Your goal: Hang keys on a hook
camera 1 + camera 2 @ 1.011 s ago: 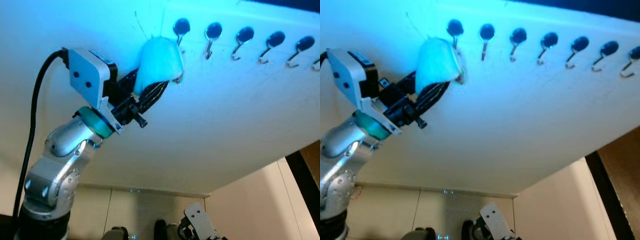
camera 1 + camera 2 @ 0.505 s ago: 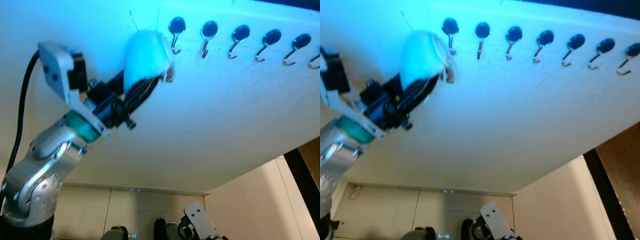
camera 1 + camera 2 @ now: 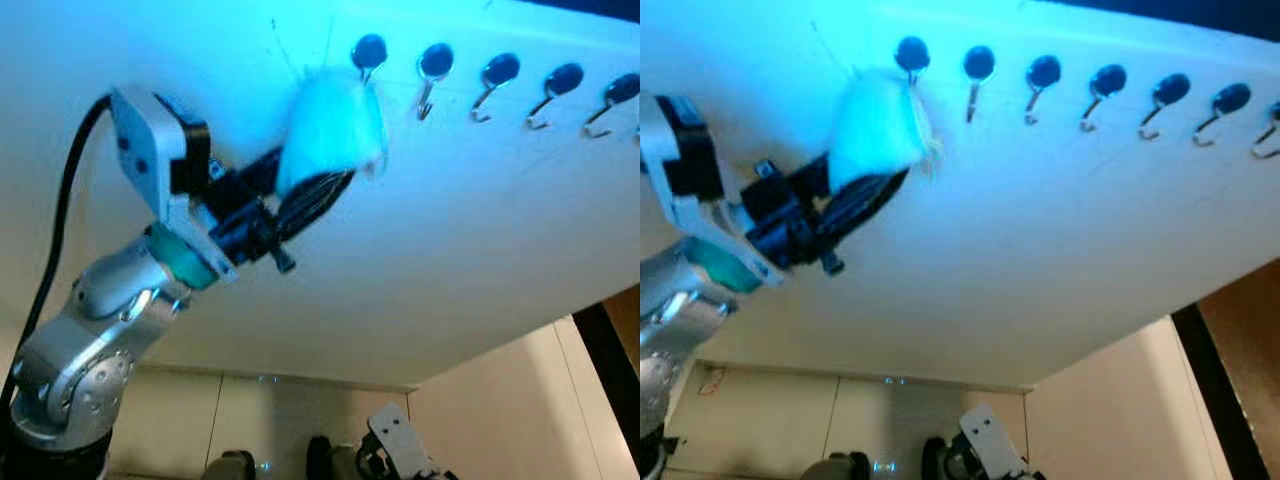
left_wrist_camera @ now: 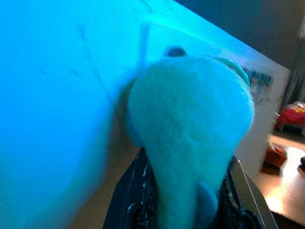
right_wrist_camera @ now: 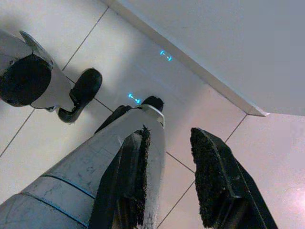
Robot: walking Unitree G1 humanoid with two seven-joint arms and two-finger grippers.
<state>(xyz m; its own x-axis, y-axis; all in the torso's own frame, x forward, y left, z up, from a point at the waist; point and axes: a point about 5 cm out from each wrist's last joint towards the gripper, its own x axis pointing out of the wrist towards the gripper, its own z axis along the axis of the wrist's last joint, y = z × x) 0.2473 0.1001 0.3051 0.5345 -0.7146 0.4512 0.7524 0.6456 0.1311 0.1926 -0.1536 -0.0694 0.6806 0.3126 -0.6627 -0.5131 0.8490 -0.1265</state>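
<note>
Down at floor level the right gripper [image 5: 167, 176] hangs idle beside the robot's leg, fingers spread with nothing between them. Up we go to the action: the left gripper [image 3: 310, 195] is raised against the white wall [image 3: 450, 220], its black fingers pinching the fluffy pompom keychain [image 3: 335, 125] from below. And look at that, half a second ago the fluff was already up level with the row, just to the left of it; now it has shifted a little up and right, its top edge touching just under the leftmost hook [image 3: 368, 52]. That is a retry of the approach, by my reading, not a finished hang. The keys or ring themselves are buried behind the fur, so whether anything has caught on the hook's curl cannot be told from here. Further along to the right the other hooks [image 3: 497, 75] run in a line, all bare. Since the grip has not been let go, the hang is not confirmed; the ring needs to seat over the curl before those fingers part.
</note>
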